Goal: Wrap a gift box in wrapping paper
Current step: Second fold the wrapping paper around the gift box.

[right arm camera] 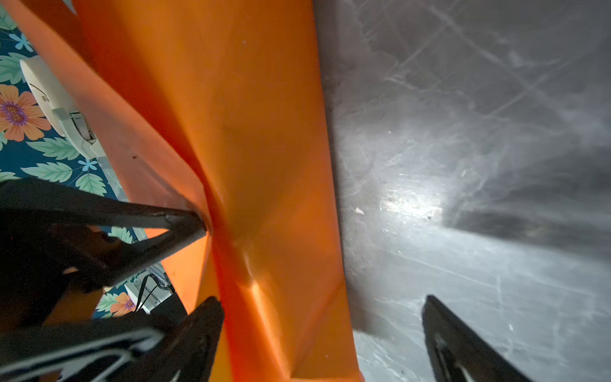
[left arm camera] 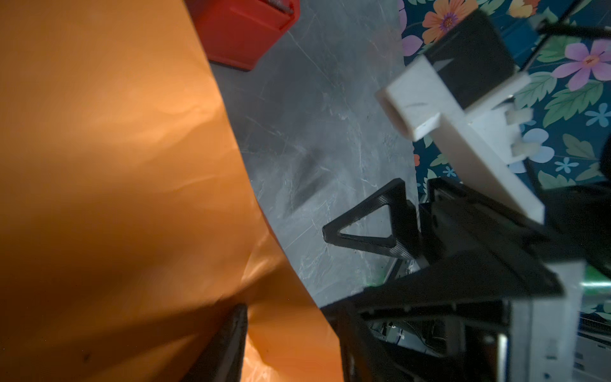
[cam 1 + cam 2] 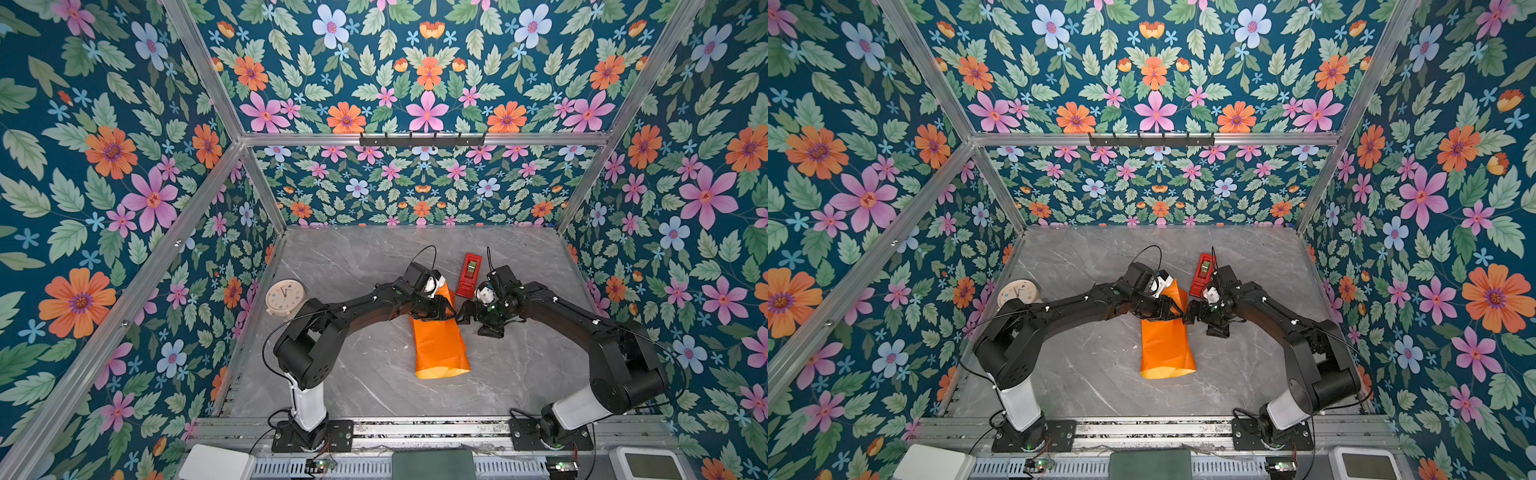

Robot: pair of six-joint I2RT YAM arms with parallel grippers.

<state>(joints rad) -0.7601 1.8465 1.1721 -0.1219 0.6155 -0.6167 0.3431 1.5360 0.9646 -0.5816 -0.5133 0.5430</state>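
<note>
Two grippers stand jaws apart: left gripper straddling the wrapping paper, right gripper beside it.

Grey marbled table. Resting directly on it: orange wrapping paper bundle beneath left gripper; red tape dispenser just beyond right gripper; round clock well apart from both.

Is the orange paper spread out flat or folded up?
Folded up. The glossy orange wrapping paper lies as a narrow, puffy band on the grey marble table, not a wide sheet.
</note>
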